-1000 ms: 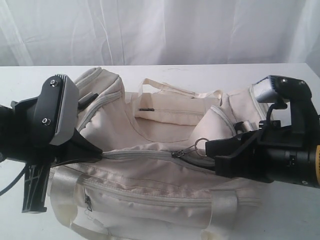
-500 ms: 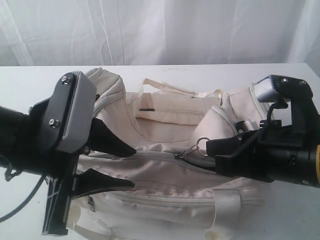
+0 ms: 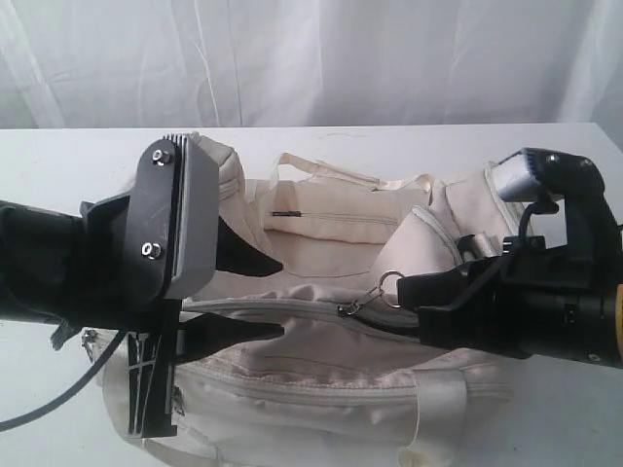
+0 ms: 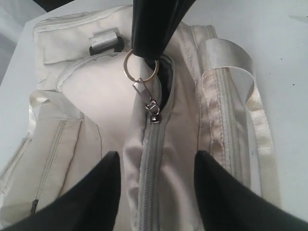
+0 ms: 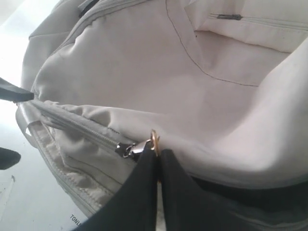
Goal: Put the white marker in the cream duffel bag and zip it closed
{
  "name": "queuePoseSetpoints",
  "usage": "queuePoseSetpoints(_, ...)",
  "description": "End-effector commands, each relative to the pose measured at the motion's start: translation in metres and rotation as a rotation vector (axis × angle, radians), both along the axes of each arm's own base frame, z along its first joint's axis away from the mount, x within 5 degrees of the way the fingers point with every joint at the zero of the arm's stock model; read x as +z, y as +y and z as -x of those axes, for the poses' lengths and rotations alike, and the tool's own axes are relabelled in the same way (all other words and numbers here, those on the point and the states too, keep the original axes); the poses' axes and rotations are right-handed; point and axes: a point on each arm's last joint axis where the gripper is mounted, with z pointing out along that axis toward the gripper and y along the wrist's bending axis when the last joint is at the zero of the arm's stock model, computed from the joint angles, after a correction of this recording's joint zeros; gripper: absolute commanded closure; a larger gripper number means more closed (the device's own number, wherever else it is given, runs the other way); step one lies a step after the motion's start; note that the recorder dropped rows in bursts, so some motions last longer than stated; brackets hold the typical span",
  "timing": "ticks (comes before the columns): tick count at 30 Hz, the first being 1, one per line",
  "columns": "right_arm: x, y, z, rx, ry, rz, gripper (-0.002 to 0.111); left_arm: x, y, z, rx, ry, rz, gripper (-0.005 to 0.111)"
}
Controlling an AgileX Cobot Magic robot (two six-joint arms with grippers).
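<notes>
The cream duffel bag (image 3: pixel 331 379) lies across the white table. Its grey top zipper (image 4: pixel 150 163) is drawn shut over most of its length, with a short dark gap left past the slider. My right gripper (image 3: pixel 407 295) is shut on the metal ring pull (image 3: pixel 391 282), seen edge-on between the black fingers (image 5: pixel 139 178) in the right wrist view. My left gripper (image 3: pixel 275 297) hangs open over the closed stretch of zipper, its two fingertips (image 4: pixel 107 168) straddling it. The ring pull (image 4: pixel 140 67) shows ahead of it. The white marker is out of view.
A cream webbing handle (image 4: pixel 226 55) loops over the bag's side. Another handle (image 3: pixel 321 167) lies on the far side by a side pocket zipper (image 3: pixel 292 210). A white curtain (image 3: pixel 311 58) hangs behind the table.
My left gripper has moved right along the bag, and its jaws have spread from nearly shut at the zipper's end to half open. The right gripper has stayed on the ring pull.
</notes>
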Motion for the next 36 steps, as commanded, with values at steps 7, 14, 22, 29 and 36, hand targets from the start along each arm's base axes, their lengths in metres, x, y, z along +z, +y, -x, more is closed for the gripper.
queuePoseSetpoints(7,0.001,0.000,0.003,0.015,0.004,-0.014,0.108,-0.010,-0.025,-0.004,-0.035,0.080,0.022,0.055)
queuePoseSetpoints(14,0.002,0.001,0.003,0.017,0.007,-0.017,0.108,-0.010,-0.035,-0.014,-0.039,0.083,0.017,0.055)
queuePoseSetpoints(22,0.002,0.001,0.003,0.023,0.009,-0.019,0.108,-0.022,-0.040,-0.020,-0.043,0.123,-0.010,0.055)
queuePoseSetpoints(29,0.002,0.001,0.004,0.027,0.010,-0.021,0.108,-0.024,-0.040,-0.021,-0.038,0.124,-0.014,0.055)
queuePoseSetpoints(36,0.002,0.004,0.007,0.067,0.025,-0.036,0.108,-0.024,-0.039,-0.024,-0.011,0.106,-0.017,0.055)
